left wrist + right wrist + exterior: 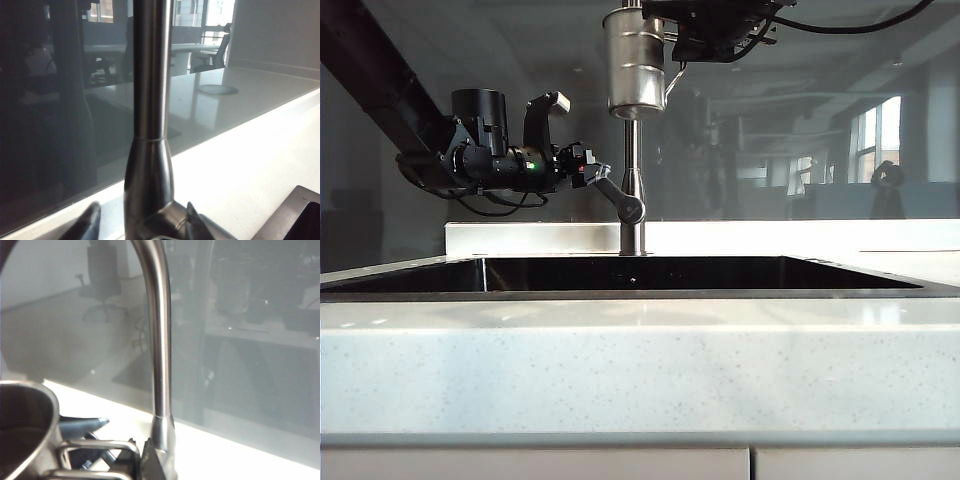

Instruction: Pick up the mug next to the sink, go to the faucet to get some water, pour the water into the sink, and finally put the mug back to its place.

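Sink (420, 278): dark basin set in pale countertop (640, 360).
Faucet (633, 180): upright behind basin.
Mug (635, 62): held high against faucet pipe.
Right gripper (100, 460): clamped on mug handle.
Left gripper (588, 170): spread around faucet lever (618, 196).

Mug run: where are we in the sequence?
Done: the mug is off the counter, held high at the faucet by the right pincer. In hand: the open left pincer straddles the faucet lever. Left: filling, pouring into the sink, returning the mug.
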